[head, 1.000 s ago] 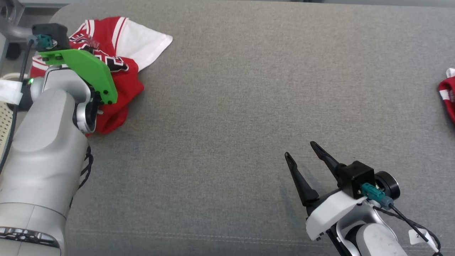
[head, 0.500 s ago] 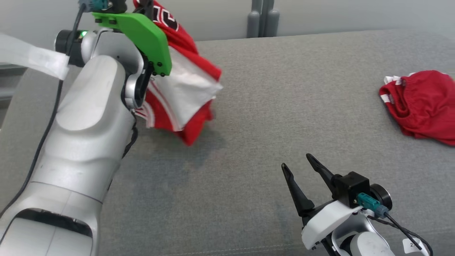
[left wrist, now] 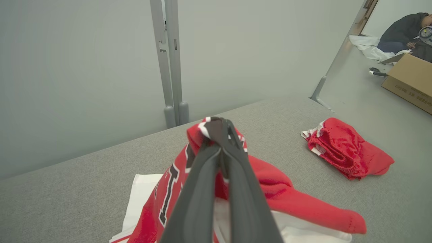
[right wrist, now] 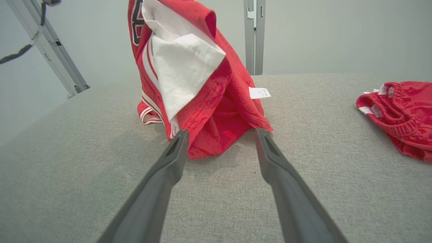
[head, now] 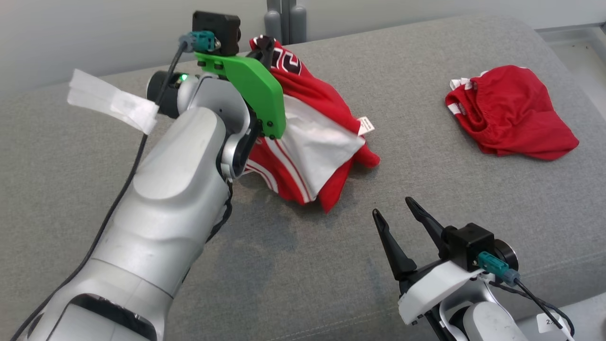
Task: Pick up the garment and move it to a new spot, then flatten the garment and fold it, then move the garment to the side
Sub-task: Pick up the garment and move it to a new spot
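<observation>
The left tool point(left wrist: 217, 125) clamps a fold of the red-and-white mesh jersey point(head: 312, 142), hanging it with its lower part resting on the grey fabric surface point(head: 307, 265). The right tool point(head: 392, 207) waits near, fingers apart.

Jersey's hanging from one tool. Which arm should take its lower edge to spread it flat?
Right, probably. The right tool is open, aimed at the jersey's low hem; the left tool is shut on its top.
</observation>
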Robot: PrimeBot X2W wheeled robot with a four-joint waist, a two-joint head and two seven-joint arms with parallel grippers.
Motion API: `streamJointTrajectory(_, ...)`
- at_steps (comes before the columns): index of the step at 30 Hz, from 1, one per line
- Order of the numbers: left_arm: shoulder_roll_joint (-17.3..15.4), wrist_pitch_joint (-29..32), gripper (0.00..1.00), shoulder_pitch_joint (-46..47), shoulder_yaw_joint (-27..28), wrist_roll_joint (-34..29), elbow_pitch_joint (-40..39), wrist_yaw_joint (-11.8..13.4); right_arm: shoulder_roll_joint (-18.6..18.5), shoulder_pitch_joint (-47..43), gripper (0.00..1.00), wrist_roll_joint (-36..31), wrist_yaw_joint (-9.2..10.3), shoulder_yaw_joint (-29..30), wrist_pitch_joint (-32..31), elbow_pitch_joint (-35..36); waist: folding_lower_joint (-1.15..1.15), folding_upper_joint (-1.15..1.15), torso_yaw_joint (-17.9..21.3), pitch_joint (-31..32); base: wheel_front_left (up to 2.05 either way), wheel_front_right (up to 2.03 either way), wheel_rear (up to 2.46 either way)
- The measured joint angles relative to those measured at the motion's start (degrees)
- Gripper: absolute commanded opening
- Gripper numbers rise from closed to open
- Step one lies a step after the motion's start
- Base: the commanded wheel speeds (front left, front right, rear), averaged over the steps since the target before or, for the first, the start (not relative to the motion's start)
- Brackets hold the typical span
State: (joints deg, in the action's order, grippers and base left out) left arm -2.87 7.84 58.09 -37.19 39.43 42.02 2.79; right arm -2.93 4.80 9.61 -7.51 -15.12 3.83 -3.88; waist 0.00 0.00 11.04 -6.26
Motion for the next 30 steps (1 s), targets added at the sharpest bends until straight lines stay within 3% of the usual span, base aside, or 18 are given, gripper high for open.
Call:
streamJointTrajectory(2, 0.0, -0.55, 0.0, -1.18, -1.66, 0.68, 0.45, -0.05, 0.02, 0.55, 1.0, 0.24, -0.01, -0.22, 0.36, -0.21, 0.0, 0.0, 0.71, -0.7, 0.0, 0.0, 0.0)
streamJointTrajectory(3, 0.01, -1.21, 0.1, -1.72, -2.03, 1.01, 1.02, 0.08, 0.02, 0.75, 1.0, 0.34, 0.0, -0.35, 0.56, -0.41, 0.0, 0.0, 1.06, -1.04, 0.0, 0.0, 0.0)
streamJointTrajectory(4, 0.03, -1.83, 0.68, -2.16, -2.54, 1.37, 1.59, 0.24, 0.02, 0.88, 1.0, 0.4, 0.0, -0.42, 0.68, -0.59, 0.0, 0.0, 1.38, -1.36, 0.0, 0.0, 0.0)
streamJointTrajectory(5, 0.03, -2.6, 1.0, -2.45, -3.16, 1.37, 2.22, 0.22, 0.02, 1.06, 1.0, 0.51, 0.0, -0.45, 0.88, -0.81, 0.0, 0.0, 1.65, -1.69, 0.0, 0.0, 0.0)
streamJointTrajectory(11, 0.03, -3.47, 1.0, -3.8, -4.54, 3.26, 7.28, 0.42, 0.02, 1.59, 1.0, 0.87, 0.0, 0.21, 1.82, -1.76, 0.0, 0.0, 2.1, -3.0, 0.0, 0.0, 0.0)
streamJointTrajectory(20, -0.11, -5.37, 1.0, -6.31, -4.89, 5.25, 8.91, -1.63, 0.04, 1.47, 1.0, 0.8, 0.0, 1.41, 2.07, -2.3, 0.0, 0.0, -1.34, -1.93, 0.0, 0.0, 0.0)
streamJointTrajectory(30, -2.05, -7.51, 1.0, -16.03, -12.11, 0.35, 4.32, -2.26, 0.07, -0.41, 1.0, 0.59, 0.0, 2.29, 1.2, -1.96, 0.0, 0.0, -4.73, 1.72, 0.0, 0.0, 0.0)
